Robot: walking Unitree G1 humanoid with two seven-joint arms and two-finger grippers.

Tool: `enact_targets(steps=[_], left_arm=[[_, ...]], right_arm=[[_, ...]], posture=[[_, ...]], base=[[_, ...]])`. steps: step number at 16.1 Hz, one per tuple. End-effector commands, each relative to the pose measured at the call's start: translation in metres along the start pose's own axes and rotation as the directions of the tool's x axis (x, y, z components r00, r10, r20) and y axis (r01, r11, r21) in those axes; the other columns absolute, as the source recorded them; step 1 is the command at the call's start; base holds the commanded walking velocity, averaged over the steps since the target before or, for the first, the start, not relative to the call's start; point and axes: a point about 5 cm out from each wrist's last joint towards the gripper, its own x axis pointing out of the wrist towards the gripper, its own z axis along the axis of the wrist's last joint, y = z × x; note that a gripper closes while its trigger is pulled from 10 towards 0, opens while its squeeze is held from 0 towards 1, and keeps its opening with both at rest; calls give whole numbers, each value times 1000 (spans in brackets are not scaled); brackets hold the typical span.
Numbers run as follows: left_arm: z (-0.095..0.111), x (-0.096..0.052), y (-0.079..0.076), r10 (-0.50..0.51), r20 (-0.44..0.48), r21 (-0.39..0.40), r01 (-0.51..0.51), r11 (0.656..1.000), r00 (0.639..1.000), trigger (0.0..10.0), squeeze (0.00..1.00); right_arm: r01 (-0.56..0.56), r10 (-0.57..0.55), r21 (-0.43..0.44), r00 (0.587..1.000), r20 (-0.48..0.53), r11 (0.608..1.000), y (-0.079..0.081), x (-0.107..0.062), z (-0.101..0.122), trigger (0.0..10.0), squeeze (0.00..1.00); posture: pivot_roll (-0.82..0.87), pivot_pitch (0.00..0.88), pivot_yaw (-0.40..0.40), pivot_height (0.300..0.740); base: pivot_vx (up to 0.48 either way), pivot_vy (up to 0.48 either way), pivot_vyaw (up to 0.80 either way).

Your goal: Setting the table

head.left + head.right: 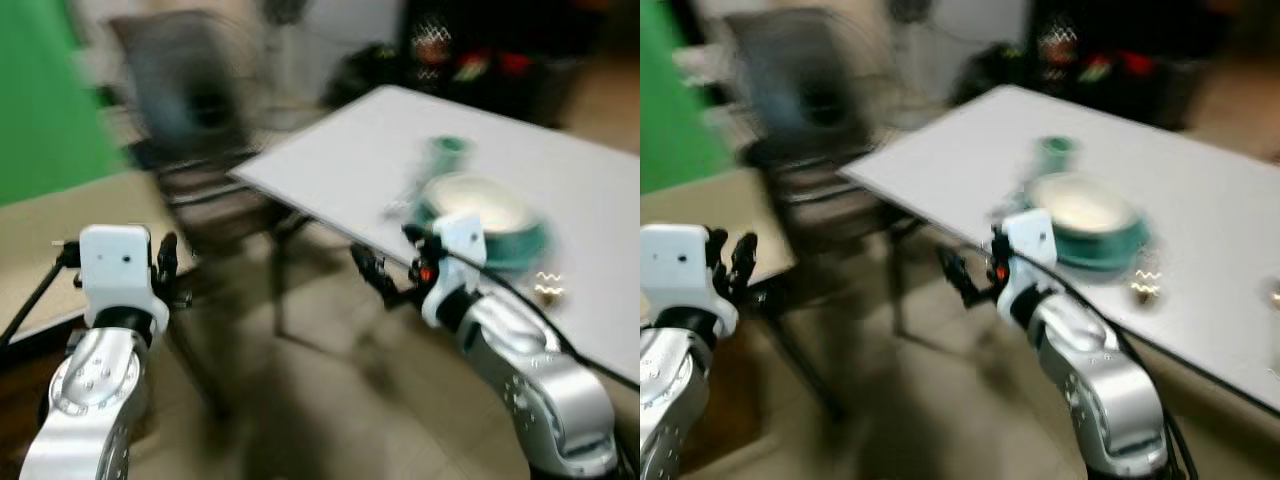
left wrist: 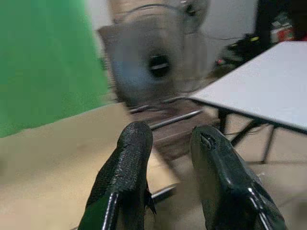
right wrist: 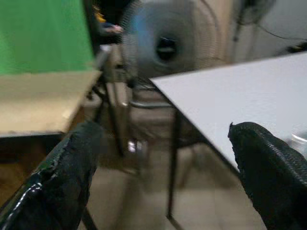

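A white table (image 1: 330, 160) stands ahead to the right, and the picture is blurred. On it sits a teal bowl stack (image 1: 480, 215) with a pale inside, and behind that a small teal cup (image 1: 445, 150). A small shiny item (image 1: 548, 288) lies near the table's front edge; I cannot tell what it is. My right gripper (image 1: 375, 272) hovers just off the table's near edge, left of the bowls, open with its fingers (image 3: 268, 177) wide apart and nothing between them. Off to the left my left gripper (image 1: 165, 260) is held up over a beige surface, open by a narrow gap and empty.
A grey floor fan (image 1: 190, 90) and a dark chair frame (image 1: 215, 200) stand between the beige tabletop (image 1: 60, 220) and the white table. A green screen (image 1: 40, 90) fills the far left. Dark clutter (image 1: 470, 60) lies behind the table. Tiled floor (image 1: 330, 400) lies below.
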Motion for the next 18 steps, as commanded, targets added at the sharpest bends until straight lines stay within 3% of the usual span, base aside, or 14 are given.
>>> enact_targets(steps=[1, 11, 13, 16, 18], left_arm=[[3, 0, -3, -19, 5, 5, 19, 1000, 1000, 10000, 0], [4, 1, 1, -5, -7, 21, 5, 1000, 1000, 10000, 0], [6, 1, 4, 20, -10, -14, -20, 1000, 1000, 10000, 0], [7, 2, 4, -6, -3, 34, 6, 999, 1000, 10000, 0], [8, 3, 2, -19, 0, -4, 19, 1000, 1000, 10000, 0]], right_arm=[[16, -16, 9, 1000, -20, 1000, -5, 1, -5, 10000, 0], [5, -4, 22, 1000, -20, 1000, -2, 4, -7, 10000, 0], [10, -8, 68, 1000, -30, 998, -2, 4, -9, 10000, 0], [20, -16, 105, 999, -41, 994, -1, 4, -13, 10000, 0], [43, -38, 109, 998, -41, 993, -2, 3, -15, 10000, 0]], posture=[[46, 29, 49, 740], [50, 27, 57, 740], [52, 25, 56, 740], [55, 24, 63, 740], [53, 21, 66, 740]], base=[[0, 334, 750], [0, 258, 706], [0, 0, 0], [0, 0, 0], [0, 0, 0]])
